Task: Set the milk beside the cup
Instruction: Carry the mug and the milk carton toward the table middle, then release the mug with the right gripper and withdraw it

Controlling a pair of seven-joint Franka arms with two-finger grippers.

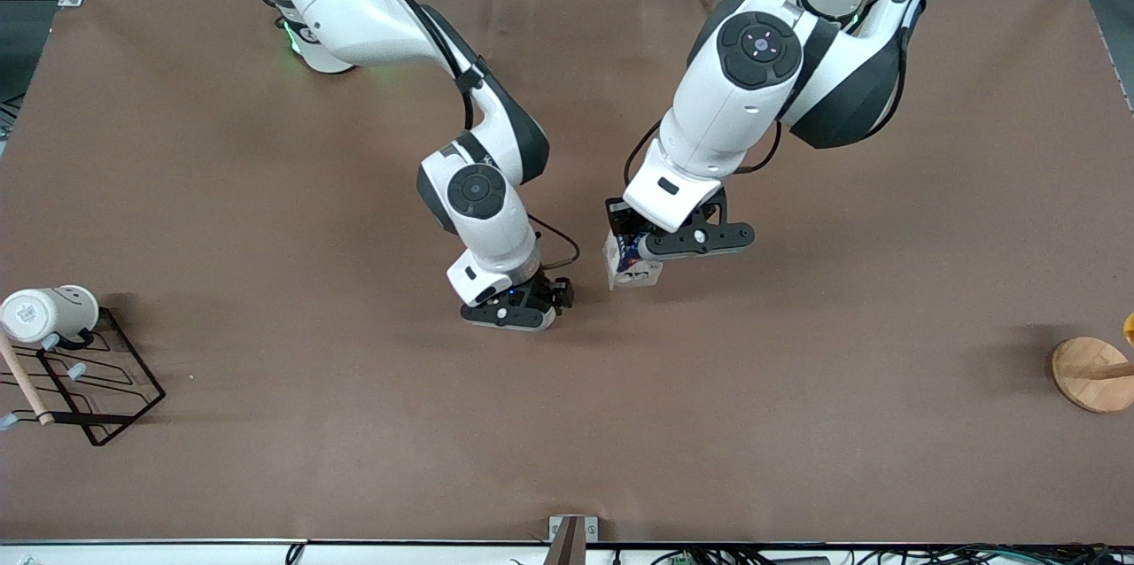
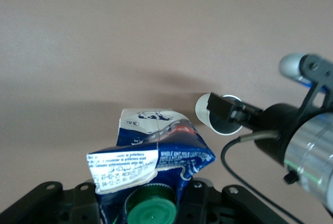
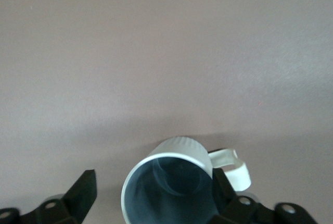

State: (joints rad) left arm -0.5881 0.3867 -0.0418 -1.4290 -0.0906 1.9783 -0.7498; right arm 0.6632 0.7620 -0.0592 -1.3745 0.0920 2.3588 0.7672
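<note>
The milk (image 2: 156, 148), a blue and white carton with a green cap (image 2: 151, 212), is gripped in my left gripper (image 2: 151, 195). In the front view the left gripper (image 1: 640, 253) holds the milk (image 1: 631, 271) at the table's middle; I cannot tell whether it touches the table. The cup (image 3: 171, 182) stands upright below the spread fingers of my right gripper (image 3: 156, 185). One finger (image 3: 83, 190) is apart from it and the other is above its handle side. The cup also shows in the left wrist view (image 2: 204, 108), beside the milk. In the front view the right gripper (image 1: 512, 310) hides the cup.
A white smiley mug (image 1: 49, 313) lies on a black wire rack (image 1: 106, 406) with a wooden stick (image 1: 27, 392) at the right arm's end. A round wooden base (image 1: 1090, 375) stands at the left arm's end.
</note>
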